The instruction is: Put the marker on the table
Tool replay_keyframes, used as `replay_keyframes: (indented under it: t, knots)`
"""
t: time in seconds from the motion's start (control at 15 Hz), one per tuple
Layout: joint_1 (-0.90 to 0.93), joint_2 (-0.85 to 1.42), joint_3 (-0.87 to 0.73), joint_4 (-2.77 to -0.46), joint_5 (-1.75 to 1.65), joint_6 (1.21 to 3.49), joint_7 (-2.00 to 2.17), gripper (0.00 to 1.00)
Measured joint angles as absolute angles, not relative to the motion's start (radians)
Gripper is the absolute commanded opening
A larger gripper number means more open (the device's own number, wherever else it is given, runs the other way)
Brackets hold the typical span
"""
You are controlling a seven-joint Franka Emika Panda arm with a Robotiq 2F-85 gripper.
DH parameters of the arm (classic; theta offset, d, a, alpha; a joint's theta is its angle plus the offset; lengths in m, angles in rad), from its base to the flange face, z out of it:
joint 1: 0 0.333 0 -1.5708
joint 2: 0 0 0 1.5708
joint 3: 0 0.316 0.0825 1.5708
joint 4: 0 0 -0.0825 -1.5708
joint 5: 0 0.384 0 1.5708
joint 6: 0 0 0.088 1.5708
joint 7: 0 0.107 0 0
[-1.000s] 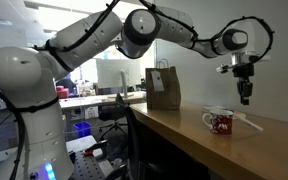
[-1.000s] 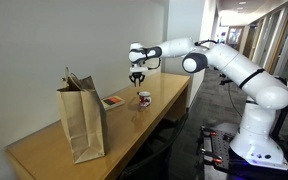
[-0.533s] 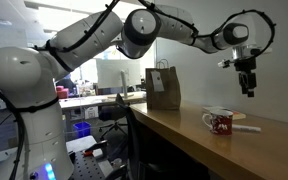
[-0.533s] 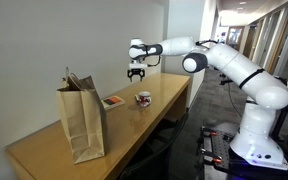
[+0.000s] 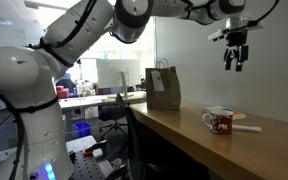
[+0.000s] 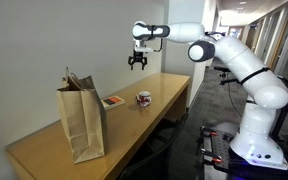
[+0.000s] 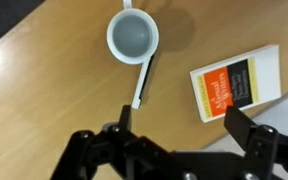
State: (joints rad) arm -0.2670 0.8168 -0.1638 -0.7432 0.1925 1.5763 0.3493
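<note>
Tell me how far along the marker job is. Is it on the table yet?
Done: the marker lies flat on the table, right beside the mug. In hand: nothing. The gripper is open and empty, hanging high above the tabletop in both exterior views. Left: nothing of the placing itself, as far as the pictures show. At most, the arm could pull clear.

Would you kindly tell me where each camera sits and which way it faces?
An exterior view: low beside the robot's base, looking along the table at the mug; base, arm and jaws show.
An exterior view: beyond the paper bag, facing back toward the robot; whole arm shows.
Wrist view: looking straight down on the marker; jaws at bottom.
All three share the mug.
</note>
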Motion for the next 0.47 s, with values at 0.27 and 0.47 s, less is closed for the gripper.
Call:
replay_keyframes:
  t: [0.27, 0.47]
  knots:
    - [-0.258, 0.756, -0.164, -0.76, 0.162, 1.461, 0.293, 1.0]
    - [-0.248, 0.745, -0.164, -0.781, 0.148, 1.458, 0.272, 1.0]
